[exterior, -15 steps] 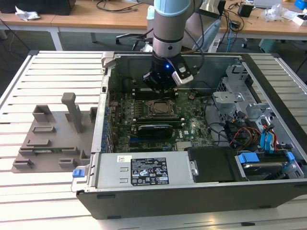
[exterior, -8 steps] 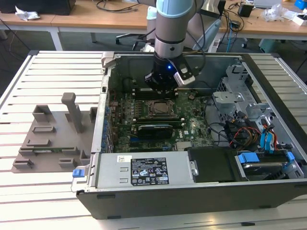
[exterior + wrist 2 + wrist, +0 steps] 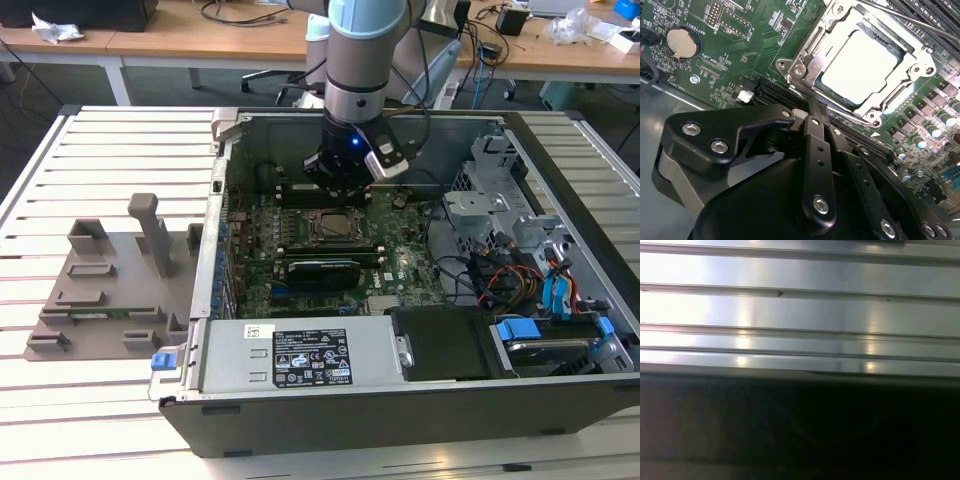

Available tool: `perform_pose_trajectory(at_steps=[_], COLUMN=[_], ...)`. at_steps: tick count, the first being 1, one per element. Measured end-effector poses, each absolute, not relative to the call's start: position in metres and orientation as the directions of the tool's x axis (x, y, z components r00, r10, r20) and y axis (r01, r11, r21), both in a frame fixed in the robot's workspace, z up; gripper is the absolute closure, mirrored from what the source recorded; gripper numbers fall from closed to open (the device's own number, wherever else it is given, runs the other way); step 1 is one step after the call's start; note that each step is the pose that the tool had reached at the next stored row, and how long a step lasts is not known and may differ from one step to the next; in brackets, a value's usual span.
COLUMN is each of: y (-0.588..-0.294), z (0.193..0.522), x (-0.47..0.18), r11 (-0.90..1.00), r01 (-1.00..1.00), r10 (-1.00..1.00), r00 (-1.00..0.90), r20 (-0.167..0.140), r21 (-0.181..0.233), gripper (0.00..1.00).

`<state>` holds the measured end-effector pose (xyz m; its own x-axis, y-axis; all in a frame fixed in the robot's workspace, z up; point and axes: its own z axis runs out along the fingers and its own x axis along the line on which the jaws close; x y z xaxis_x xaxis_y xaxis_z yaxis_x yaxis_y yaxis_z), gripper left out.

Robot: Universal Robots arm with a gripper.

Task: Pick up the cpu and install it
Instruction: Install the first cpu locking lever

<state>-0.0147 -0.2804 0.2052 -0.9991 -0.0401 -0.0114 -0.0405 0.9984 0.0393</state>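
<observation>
Currently the small square silvery-lidded cpu (image 3: 865, 67) lies flat inside the dark metal socket frame (image 3: 802, 55), just beyond the black gripper (image 3: 815, 107), whose fingers look pressed together, gripping nothing.

The cpu (image 3: 866, 65) sits in the socket frame (image 3: 805, 60) on the motherboard (image 3: 390, 255) inside the case (image 3: 400, 400).

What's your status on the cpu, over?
Gripper inside the case above the motherboard, holding nothing visible. Cpu seated in the socket frame. Nothing blocking the socket.
</observation>
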Motion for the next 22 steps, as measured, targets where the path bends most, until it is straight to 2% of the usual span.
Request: perform_pose_trajectory(at_steps=[10, 13, 17, 22], y=[-0.282, -0.282, -0.284, -0.289], z=[0.201, 0.21, 0.213, 0.215], x=[-0.012, -0.012, -0.012, -0.012], r11=[0.999, 0.999, 0.998, 0.997], r01=[-0.041, -0.041, -0.041, -0.041], r10=[-0.041, -0.041, -0.042, -0.042], r00=[-0.999, -0.999, -0.999, -0.999], r20=[-0.01, -0.01, -0.007, -0.007], r21=[0.03, 0.024, -0.052, -0.061], gripper=[0.89, 0.89, 0.89, 0.89])
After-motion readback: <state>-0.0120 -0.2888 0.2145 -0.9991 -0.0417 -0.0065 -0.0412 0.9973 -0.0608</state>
